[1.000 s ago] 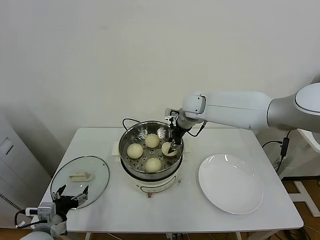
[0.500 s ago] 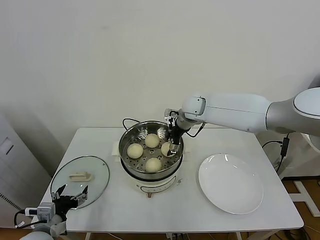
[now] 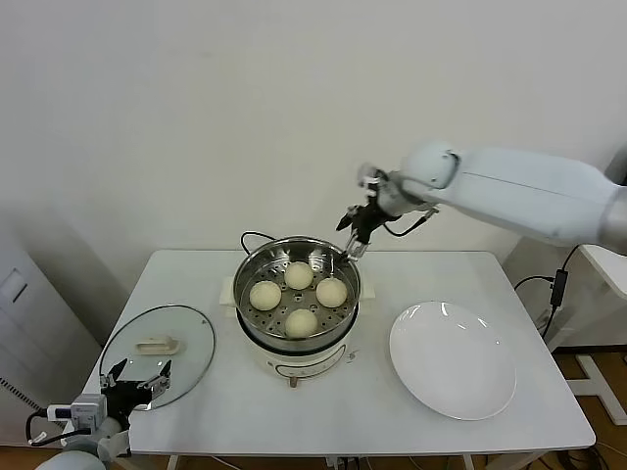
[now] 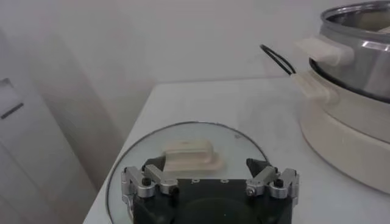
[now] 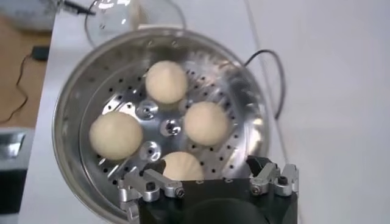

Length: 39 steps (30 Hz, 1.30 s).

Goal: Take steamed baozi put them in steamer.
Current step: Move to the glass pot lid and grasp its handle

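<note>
Several cream-white steamed baozi lie inside the shiny steamer at the table's middle. The right wrist view looks down on them on the steamer's perforated floor. My right gripper hangs open and empty in the air above the steamer's back right rim, clear of the buns; its fingers stand wide apart. My left gripper is parked open over the glass lid, near the table's front left corner.
A flat white plate lies right of the steamer. A round glass lid with a cream handle lies at the left. The white cooker base has a black cord behind it.
My right gripper opened and let go of the baozi at the steamer's right side. It then rose out of the basket toward the back right. The left arm stayed put.
</note>
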Motion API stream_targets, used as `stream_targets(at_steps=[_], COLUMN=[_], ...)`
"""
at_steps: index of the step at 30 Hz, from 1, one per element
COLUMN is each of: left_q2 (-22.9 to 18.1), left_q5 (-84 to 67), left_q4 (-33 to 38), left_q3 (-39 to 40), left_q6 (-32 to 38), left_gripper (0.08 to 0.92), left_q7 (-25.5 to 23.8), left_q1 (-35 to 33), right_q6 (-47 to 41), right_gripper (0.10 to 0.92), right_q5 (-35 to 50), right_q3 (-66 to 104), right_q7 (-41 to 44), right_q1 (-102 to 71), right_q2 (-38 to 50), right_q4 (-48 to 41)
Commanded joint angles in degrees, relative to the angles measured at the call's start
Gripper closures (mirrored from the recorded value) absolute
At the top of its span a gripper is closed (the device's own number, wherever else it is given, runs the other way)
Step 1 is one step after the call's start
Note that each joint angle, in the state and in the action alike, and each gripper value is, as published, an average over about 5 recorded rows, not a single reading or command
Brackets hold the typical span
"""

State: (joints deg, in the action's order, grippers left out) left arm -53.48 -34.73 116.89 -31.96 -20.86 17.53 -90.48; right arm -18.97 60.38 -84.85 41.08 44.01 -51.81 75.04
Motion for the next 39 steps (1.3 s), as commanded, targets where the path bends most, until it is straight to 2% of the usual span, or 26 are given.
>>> stream_targets(at_steps=[1, 4, 8, 12, 18, 26, 32, 39], left_q2=[-0.13, 0.05, 0.20, 0.19, 0.44, 0.97, 1.06, 0.08], left_q5=[0.24, 0.43, 0.64, 0.74, 1.59, 9.11, 36.06, 66.36], left_q4=[0.28, 0.40, 0.96, 1.55, 2.35, 1.10, -4.82, -13.69], left_q3=[0.01, 0.11, 0.03, -0.31, -0.37, -0.39, -0.54, -1.46], left_q6=[-0.20, -0.09, 0.17, 0.36, 0.81, 3.01, 9.94, 19.55], left_gripper=[0.177, 0.177, 0.177, 0.177, 0.177, 0.177, 0.177, 0.177], left_q7=[-0.05, -0.10, -0.24, -0.17, -0.34, -1.15, -3.65, -8.25], left_q1=[1.54, 2.07, 2.25, 2.15, 1.92, 2.05, 0.94, 0.51], right_q6=[7.62, 11.82, 17.29, 20.68, 24.33, 26.52, 26.91, 27.01], right_gripper=[0.203, 0.203, 0.203, 0.203, 0.203, 0.203, 0.203, 0.203], right_q5=[2.18, 1.73, -0.69, -5.22, -15.70, -27.71, -33.31, -35.31], right_q3=[24.73, 43.06, 70.31, 92.63, 113.07, 124.64, 127.69, 127.95], right_q7=[-16.84, -24.04, -31.21, -36.21, -39.41, -39.88, -35.89, -32.54], right_q1=[-16.87, -34.03, -62.80, -86.44, -106.79, -117.95, -123.30, -125.59], right_q2=[26.14, 29.63, 29.01, 24.02, 11.26, -4.98, -14.76, -21.10], right_q4=[12.65, 15.40, 17.63, 19.81, 21.46, 21.82, 22.63, 22.92])
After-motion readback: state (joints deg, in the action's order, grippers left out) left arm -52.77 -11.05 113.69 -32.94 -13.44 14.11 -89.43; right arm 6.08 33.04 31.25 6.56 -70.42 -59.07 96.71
